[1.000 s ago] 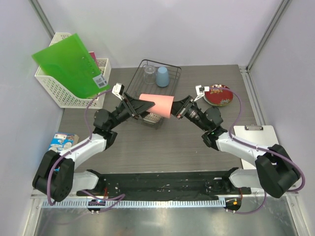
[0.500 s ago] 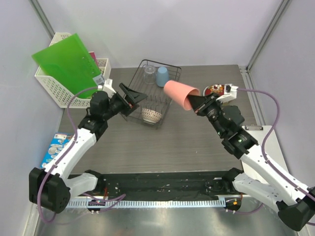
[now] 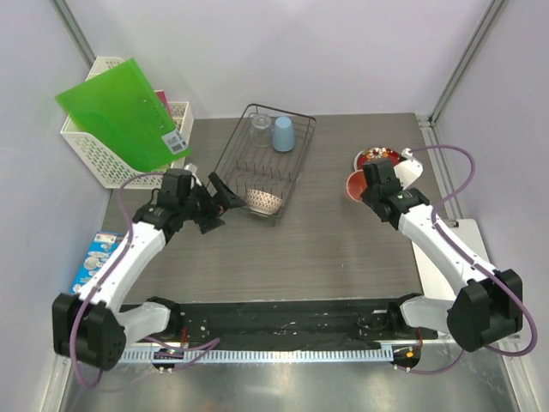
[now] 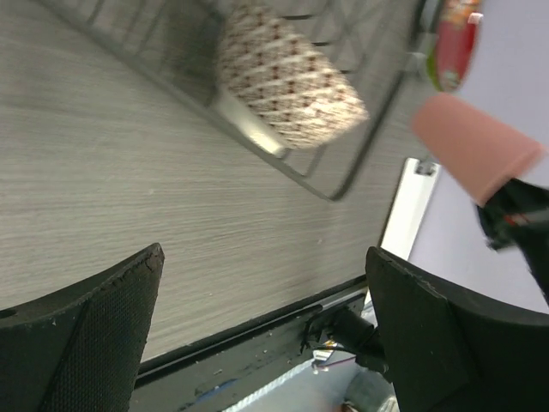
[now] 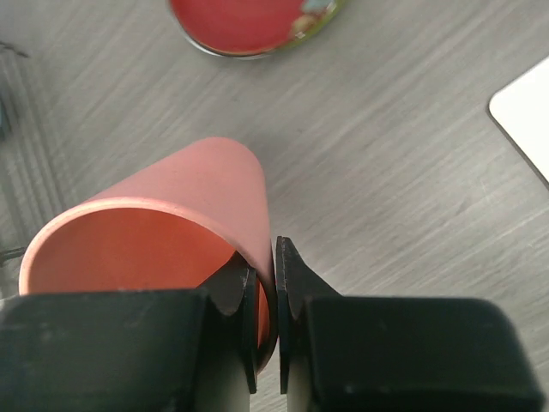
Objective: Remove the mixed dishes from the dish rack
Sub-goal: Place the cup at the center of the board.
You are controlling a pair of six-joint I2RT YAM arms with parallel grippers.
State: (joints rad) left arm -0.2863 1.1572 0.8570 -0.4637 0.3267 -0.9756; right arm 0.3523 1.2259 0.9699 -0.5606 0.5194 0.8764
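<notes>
Pink plastic cup [image 3: 354,184]: out of the rack, over the grey wood-grain table [image 3: 326,249], just beside the red patterned plate [image 3: 378,158]. Whether it touched the tabletop could not be told. Your right gripper [image 5: 268,262] held it, fingers pinched on the cup wall at the rim, one inside and one outside.

Black thin-wire dish rack [image 3: 297,165]: stood left of the cup, well apart. It held a light blue cup [image 3: 283,134] at the far end and a white bowl with reddish lattice pattern [image 3: 262,201] at the near end.

Your left gripper [image 4: 264,257]: fingers spread wide, holding nothing, just beside the rack's near left corner.
</notes>
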